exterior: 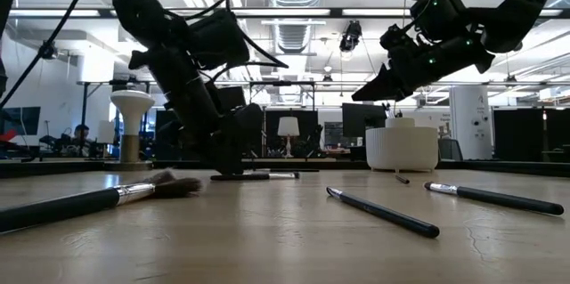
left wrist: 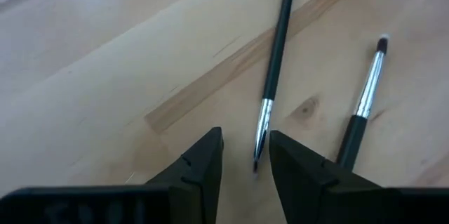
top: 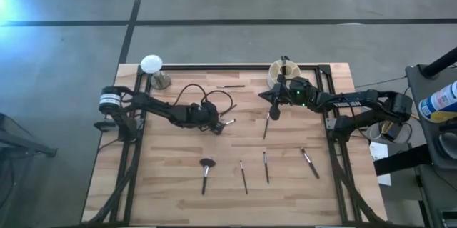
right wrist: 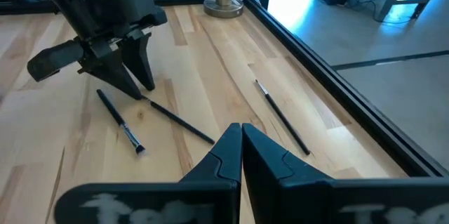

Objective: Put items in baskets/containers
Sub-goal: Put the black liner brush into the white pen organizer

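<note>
My left gripper (left wrist: 245, 161) is open and low over the table's middle (top: 216, 124). Its fingers stand on either side of the bristle end of a thin dark brush (left wrist: 275, 62), which lies flat on the wood. A second brush (left wrist: 365, 97) lies just beside it. My right gripper (right wrist: 240, 136) is shut and empty, raised above the table (exterior: 361, 95) next to the cream-white cup (top: 280, 76), which has brushes standing in it. More brushes lie along the near half, among them the fluffy-headed one (top: 206, 171).
A white disc on a metallic stand (top: 152, 67) sits at the far left corner. One thin brush (top: 232, 85) lies near the far rail and another (top: 266, 124) below my right gripper. A dark frame (top: 330, 99) rims the table. Bare wood lies at the near left.
</note>
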`<state>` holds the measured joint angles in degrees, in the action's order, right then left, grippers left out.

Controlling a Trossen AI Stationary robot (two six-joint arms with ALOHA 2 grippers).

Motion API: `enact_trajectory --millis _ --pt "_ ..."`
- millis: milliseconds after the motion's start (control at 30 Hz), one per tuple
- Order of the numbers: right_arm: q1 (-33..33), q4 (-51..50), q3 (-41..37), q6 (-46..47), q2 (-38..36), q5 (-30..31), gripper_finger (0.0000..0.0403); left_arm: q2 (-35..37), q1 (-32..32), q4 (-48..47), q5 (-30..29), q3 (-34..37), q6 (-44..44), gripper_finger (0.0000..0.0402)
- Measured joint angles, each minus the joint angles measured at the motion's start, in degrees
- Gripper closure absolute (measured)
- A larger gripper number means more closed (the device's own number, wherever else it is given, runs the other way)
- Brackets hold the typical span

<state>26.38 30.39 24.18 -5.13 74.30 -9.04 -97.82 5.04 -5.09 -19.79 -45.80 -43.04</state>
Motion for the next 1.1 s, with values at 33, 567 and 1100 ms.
enact_trajectory --millis 33,567,1100 --pt "-0.01 -0.02 0.0 0.0 0.01 0.0 0.0394 0.04 0.03 -0.16 0.44 0.0 0.25 0.0282" --pt "0.0 -0.02 -0.02 0.0 -0.02 0.0 0.0394 0.02 0.07 -3.09 2.36 1.03 1.11 0.0385" --pt "-0.01 0.27 -0.04 1.14 -0.02 0.0 0.0394 6.24 1.07 -4.89 7.81 1.69 10.85 0.0401"
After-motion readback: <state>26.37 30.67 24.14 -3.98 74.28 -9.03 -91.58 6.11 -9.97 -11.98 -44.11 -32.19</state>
